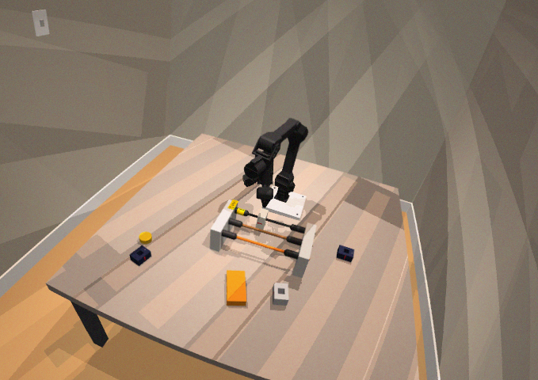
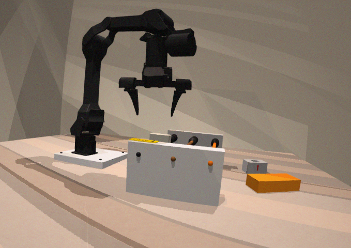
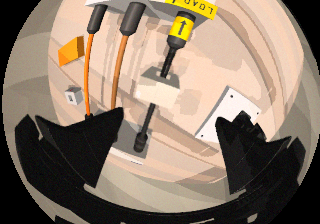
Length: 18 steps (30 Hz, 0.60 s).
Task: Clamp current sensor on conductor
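The pale sensor sits around the black conductor, about midway along it. This conductor carries a yellow arrow sleeve and ends at the yellow LOAD label. I cannot see the sensor's arrow. My gripper is open and empty. It hangs well above the sensor and touches nothing.
Two orange conductors run beside the black one between two white end plates. An orange block, a grey cube with a red arrow, two dark blue blocks and a yellow disc lie around.
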Motion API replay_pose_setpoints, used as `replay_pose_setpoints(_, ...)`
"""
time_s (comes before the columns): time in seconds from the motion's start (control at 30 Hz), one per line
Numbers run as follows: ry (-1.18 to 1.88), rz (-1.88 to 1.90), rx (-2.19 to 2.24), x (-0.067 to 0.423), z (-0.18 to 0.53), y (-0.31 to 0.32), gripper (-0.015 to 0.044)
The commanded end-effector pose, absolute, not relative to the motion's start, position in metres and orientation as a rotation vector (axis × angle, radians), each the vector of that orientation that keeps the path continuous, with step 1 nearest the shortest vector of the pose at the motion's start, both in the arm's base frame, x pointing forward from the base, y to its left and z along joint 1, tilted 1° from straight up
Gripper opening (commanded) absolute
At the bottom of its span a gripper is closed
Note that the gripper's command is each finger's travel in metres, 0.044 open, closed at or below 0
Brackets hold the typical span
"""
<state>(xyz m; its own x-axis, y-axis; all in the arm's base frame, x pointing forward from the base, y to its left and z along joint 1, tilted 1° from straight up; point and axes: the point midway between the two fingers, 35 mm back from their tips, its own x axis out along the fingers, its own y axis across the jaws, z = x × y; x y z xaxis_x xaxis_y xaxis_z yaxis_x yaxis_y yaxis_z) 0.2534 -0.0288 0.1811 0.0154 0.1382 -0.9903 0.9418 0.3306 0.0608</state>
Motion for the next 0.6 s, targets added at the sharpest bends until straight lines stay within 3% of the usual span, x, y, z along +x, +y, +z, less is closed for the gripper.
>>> replay_pose_setpoints(0.0, 1.499, -0.454, 0.951, 0.231, 0.175, -0.047, 0.0440)
replay_pose_setpoints(0.23, 1.362, 0.030, 0.761, 0.206, 0.171, -0.063, 0.0440)
replay_pose_setpoints(0.57, 1.090, 0.288, 0.566, 0.189, 0.171, -0.074, 0.0440)
